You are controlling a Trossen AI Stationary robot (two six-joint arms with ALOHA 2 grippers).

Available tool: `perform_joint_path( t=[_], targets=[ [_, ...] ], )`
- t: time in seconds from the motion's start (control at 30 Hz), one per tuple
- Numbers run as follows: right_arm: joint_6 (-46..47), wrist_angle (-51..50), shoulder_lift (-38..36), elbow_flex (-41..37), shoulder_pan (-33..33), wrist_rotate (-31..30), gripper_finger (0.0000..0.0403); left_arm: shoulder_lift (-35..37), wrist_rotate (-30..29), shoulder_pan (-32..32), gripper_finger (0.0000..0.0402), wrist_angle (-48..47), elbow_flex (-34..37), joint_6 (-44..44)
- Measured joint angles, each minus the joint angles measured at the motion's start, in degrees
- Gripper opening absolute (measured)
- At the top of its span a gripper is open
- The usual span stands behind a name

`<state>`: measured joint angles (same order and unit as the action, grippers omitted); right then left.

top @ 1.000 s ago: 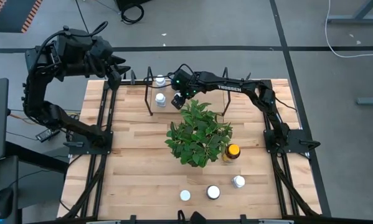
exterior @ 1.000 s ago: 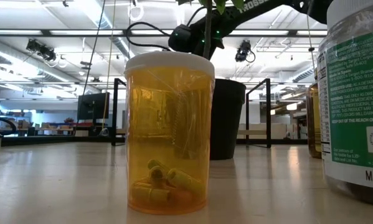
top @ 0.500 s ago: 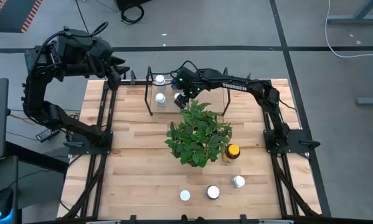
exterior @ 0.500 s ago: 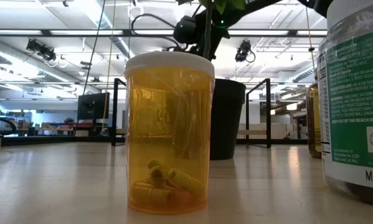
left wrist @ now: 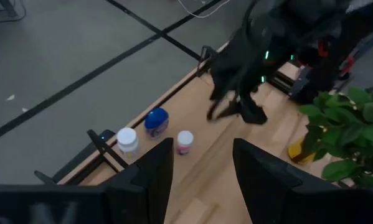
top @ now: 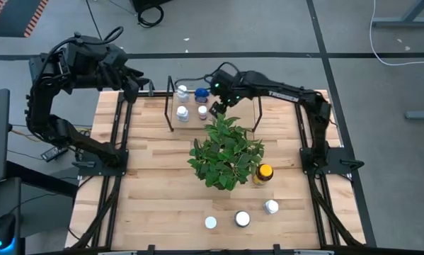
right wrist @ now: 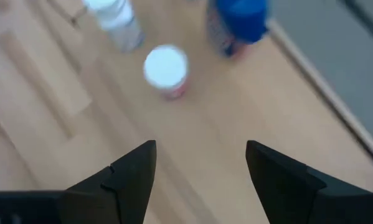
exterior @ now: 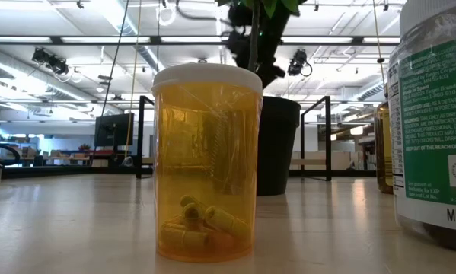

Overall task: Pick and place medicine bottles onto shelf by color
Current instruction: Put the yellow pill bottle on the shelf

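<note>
The right gripper [top: 216, 106] hangs above the far part of the table [top: 155, 184], just beside the bottles in the shelf [top: 170, 106] and over the top leaves of the potted plant [top: 226, 152]; its fingers [right wrist: 133, 177] stand apart and there is nothing between them, so it is released. Under it, in the right wrist view, a small bottle with white cap [right wrist: 166, 70] stands upright on the wood, near the blue bottle [right wrist: 237, 22] and another white bottle [right wrist: 114, 18]; the three are close together but not touching.

In the high view four bottles stand inside the black wire shelf at the far edge: two white ones on the left, the blue one [top: 201, 94] and the small white-capped one [top: 202, 111] on the right. The left gripper [top: 137, 78] waits at the far left corner of the table, above the table's frame; its fingers [left wrist: 152, 177] are apart and hold nothing.

Other bottles are well apart from the shelf; the amber bottle with yellow cap [top: 265, 173] stands just beside the plant, and three white-capped bottles [top: 241, 219] stand near the front edge. In the low view an amber bottle [exterior: 205, 164] with pills inside is very close to the camera.
</note>
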<state>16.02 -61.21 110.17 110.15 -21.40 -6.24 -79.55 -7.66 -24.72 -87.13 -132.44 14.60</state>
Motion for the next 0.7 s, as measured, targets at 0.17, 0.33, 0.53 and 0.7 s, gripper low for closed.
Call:
perform_joint_path(
  t=[0.17, 0.33, 0.53, 0.7],
  targets=[
    [1.9, -0.8, -4.5, 0.0, -1.1, -2.1, 0.0255, -0.3, 0.0, 1.1, 0.0172, 0.0, 0.0, 0.5],
    [1.3, -6.6, -8.6, 0.0, -1.1, -2.4, 0.0255, -0.3, -0.6, 1.2, 0.0172, 0.8, 0.0, 2.9],
    [-1.3, -14.9, -13.4, 0.0, -1.0, -2.1, 0.0255, -0.3, -0.6, 1.2, 0.0172, 2.1, 0.0, 7.1],
    [-2.5, -19.3, -17.1, 0.0, -0.9, -0.5, 0.0255, -0.4, -0.7, 1.2, 0.0172, 3.2, 0.0, 7.5]
  ],
)
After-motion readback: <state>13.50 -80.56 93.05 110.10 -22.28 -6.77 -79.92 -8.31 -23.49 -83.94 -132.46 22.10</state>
